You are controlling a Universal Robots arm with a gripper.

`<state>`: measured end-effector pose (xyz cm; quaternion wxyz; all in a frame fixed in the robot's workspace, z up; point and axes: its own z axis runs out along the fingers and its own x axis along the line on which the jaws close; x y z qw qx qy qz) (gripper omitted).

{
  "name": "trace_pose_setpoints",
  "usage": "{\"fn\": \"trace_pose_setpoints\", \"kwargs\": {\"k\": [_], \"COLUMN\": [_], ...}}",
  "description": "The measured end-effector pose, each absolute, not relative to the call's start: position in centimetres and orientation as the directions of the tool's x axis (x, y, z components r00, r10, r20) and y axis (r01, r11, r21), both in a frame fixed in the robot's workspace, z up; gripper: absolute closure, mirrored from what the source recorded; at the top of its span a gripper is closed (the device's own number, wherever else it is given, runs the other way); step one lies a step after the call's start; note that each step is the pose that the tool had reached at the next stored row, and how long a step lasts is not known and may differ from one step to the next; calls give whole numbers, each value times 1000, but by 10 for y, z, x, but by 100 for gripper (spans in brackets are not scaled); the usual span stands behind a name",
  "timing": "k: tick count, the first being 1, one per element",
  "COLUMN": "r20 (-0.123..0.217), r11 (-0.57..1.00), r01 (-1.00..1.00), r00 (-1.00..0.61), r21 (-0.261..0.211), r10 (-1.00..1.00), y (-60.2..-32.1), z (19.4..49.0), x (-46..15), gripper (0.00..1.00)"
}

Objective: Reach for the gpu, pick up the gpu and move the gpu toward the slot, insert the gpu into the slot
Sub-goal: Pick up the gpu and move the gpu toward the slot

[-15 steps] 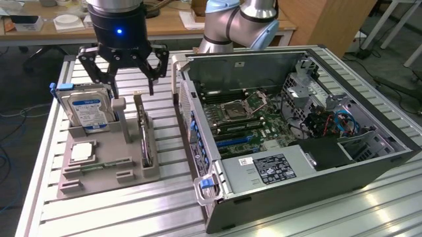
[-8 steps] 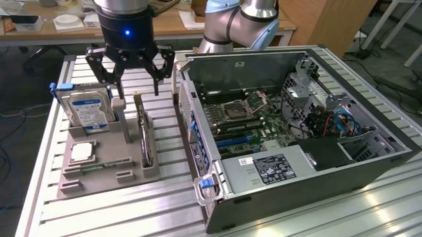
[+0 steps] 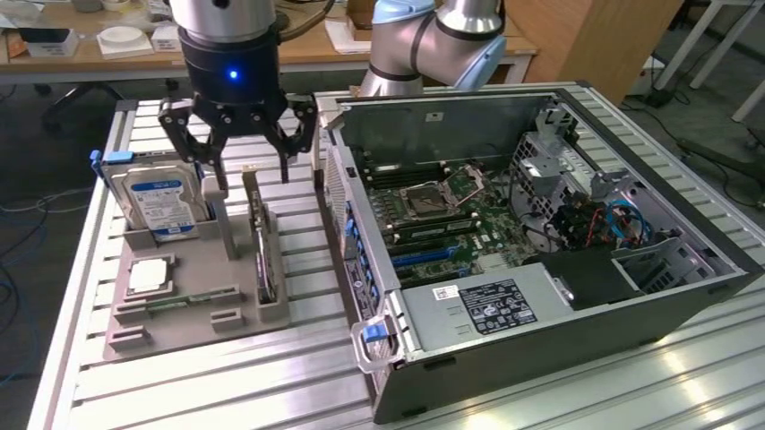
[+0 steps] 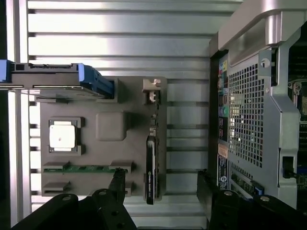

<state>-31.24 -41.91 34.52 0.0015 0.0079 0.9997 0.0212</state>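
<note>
**Over the grey tray (image 3: 192,313): gripper (image 3: 247,168) wide open above the gpu (image 3: 263,260)**

Above the far end of the tray the gripper hovers with its jaws spread wide, holding nothing; the gpu stands on edge in its holder just below and a bit nearer, untouched; its long axis runs far-to-near along the tray; in the wrist view it lies between the two fingers (image 4: 116,182), closer to one. A hard drive (image 3: 161,202) stands just to the exterior view's left and the open pc case (image 3: 574,305) to its right; everything sits on a slatted aluminium table (image 3: 239,385), so sideways room looks tight imo.
</note>
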Motion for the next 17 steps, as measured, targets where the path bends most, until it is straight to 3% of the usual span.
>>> {"fn": "trace_pose_setpoints", "kwargs": {"k": [17], "r20": [-3], "r11": [999], "r01": [14], "r00": [-1000], "r21": [43], "r10": [14], "y": [-424], "z": [314], "x": [-314], "gripper": [29]}}
